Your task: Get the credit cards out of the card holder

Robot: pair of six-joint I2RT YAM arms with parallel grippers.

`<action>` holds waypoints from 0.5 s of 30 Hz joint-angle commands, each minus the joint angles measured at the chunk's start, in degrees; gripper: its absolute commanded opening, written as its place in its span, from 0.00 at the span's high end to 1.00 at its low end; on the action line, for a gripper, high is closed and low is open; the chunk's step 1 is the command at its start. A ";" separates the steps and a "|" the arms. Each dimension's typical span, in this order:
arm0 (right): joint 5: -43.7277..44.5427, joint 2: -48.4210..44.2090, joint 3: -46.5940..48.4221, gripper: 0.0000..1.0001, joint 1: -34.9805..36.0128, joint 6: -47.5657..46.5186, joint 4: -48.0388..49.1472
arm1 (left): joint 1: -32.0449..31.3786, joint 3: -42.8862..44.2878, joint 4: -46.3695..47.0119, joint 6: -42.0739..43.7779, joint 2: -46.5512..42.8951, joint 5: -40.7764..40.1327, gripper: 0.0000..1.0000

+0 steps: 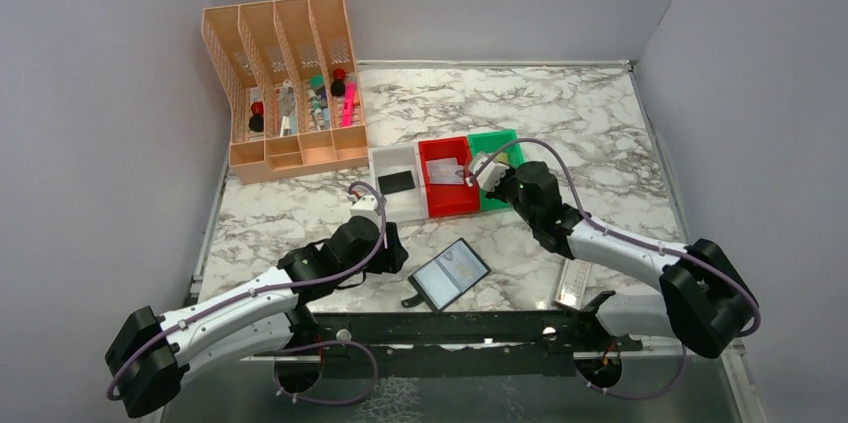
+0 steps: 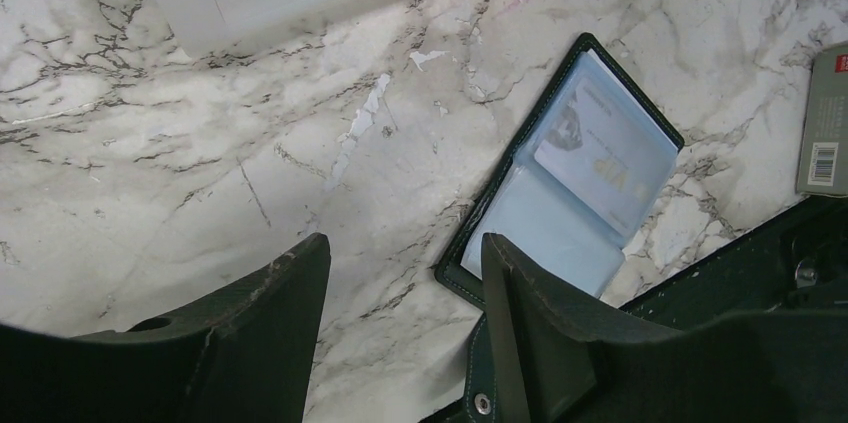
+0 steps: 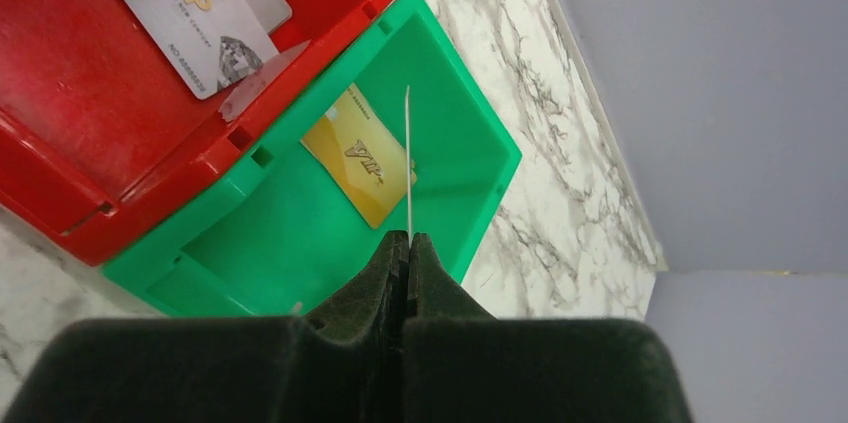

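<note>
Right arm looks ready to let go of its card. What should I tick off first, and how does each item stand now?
1. Right end effector shut on the held card: ok.
2. Held card over the green bin: ok, by the right wrist view.
3. Room in the green bin: ok, only a gold card lies in it.
4. Left end effector open, empty and apart from the holder: ok.
5. Holder emptied: not ok, a pocket card shows inside.
6. Held card's colour: cannot tell, it is seen edge-on.
</note>
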 commanded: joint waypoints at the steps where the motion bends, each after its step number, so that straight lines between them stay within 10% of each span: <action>1: -1.68 3.49 -0.14 0.99 -1.27 -9.24 7.92 | 0.26 -0.46 -1.13 0.58 -2.02 1.71 0.39; 15: -11.31 11.62 2.55 0.97 -6.87 -15.87 7.72 | 0.27 -0.26 -2.06 0.90 -3.59 2.39 0.39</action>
